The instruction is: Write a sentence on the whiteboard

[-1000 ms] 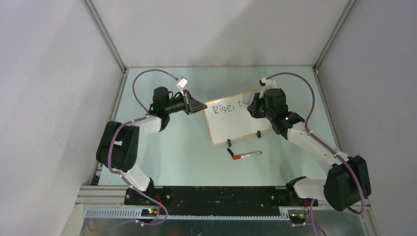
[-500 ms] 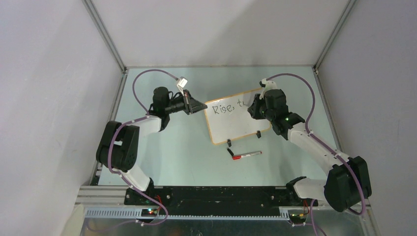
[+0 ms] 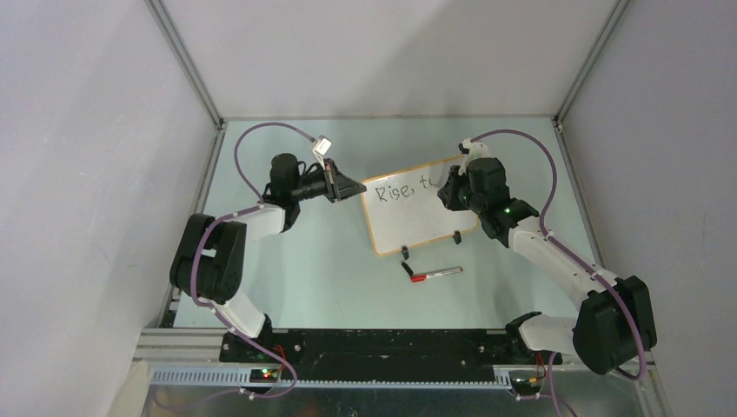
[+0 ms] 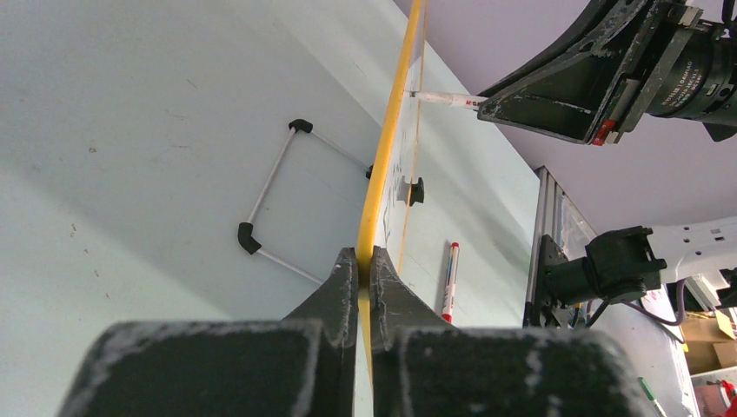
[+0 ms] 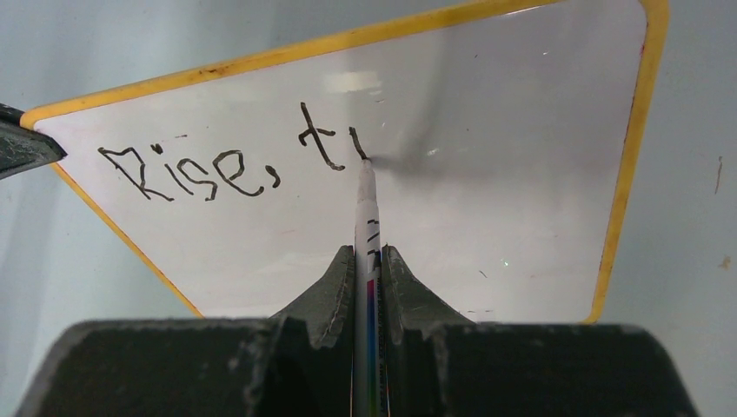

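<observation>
Whiteboard (image 3: 408, 228) sits mid-table btwn both arms, yellow-framed; sentence (image 5: 230, 169) on it reads only "Rise, t" plus one short stroke; right gripper (image 5: 368, 256) clenched on a white marker (image 5: 365, 204), tip touching the board just right of the "t"; left gripper (image 4: 358, 256) clamped on the board's left edge; a red-capped marker (image 3: 437, 274) lies on the table (image 3: 295, 261) nr the board's front edge.

The yellow-framed whiteboard (image 5: 487, 243) stands propped, its black sentence (image 5: 229, 172) reading "Rise, t" plus one stroke.
</observation>
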You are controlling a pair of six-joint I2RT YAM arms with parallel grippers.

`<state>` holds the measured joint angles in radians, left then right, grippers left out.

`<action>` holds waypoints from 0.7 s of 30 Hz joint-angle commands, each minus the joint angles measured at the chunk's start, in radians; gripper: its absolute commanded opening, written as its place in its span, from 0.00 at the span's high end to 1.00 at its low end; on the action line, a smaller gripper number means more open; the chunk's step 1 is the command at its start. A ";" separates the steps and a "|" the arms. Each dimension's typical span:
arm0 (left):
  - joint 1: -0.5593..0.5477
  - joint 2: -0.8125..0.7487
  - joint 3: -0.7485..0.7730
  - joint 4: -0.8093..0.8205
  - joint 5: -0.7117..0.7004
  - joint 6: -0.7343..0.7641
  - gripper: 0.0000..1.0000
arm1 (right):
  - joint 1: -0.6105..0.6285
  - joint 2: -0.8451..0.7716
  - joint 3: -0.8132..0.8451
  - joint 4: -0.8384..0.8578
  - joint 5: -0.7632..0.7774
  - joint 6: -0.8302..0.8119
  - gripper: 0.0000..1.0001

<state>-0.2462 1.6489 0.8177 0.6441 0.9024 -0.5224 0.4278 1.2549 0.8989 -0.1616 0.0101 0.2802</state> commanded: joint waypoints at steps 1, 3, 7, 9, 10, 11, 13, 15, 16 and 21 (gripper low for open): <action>0.008 -0.038 0.013 0.008 0.009 0.030 0.97 | -0.003 -0.006 0.017 0.038 0.002 -0.003 1.00; 0.007 -0.039 0.014 0.008 0.010 0.030 0.98 | -0.003 -0.003 0.021 0.038 0.001 -0.002 1.00; 0.007 -0.040 0.013 0.008 0.010 0.030 0.98 | -0.003 0.003 0.033 0.039 0.002 -0.003 1.00; 0.008 -0.039 0.014 0.008 0.010 0.030 0.98 | -0.003 0.005 0.036 0.039 0.003 -0.004 1.00; 0.008 -0.040 0.014 0.008 0.010 0.031 0.98 | -0.003 0.006 0.037 0.039 0.002 -0.003 1.00; 0.008 -0.039 0.013 0.008 0.010 0.030 0.97 | -0.004 0.008 0.039 0.040 0.002 -0.004 1.00; 0.008 -0.038 0.014 0.008 0.009 0.030 0.97 | -0.004 0.008 0.042 0.038 0.001 -0.004 1.00; 0.008 -0.036 0.013 0.008 0.010 0.031 0.97 | -0.005 0.009 0.045 0.038 0.002 -0.004 1.00; 0.008 -0.037 0.014 0.008 0.009 0.031 0.97 | -0.006 0.010 0.046 0.037 0.001 -0.004 1.00; 0.007 -0.039 0.014 0.009 0.010 0.031 0.97 | -0.005 0.015 0.057 0.037 -0.028 -0.004 1.00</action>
<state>-0.2462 1.6489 0.8177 0.6441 0.9028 -0.5224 0.4278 1.2606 0.9092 -0.1589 0.0025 0.2798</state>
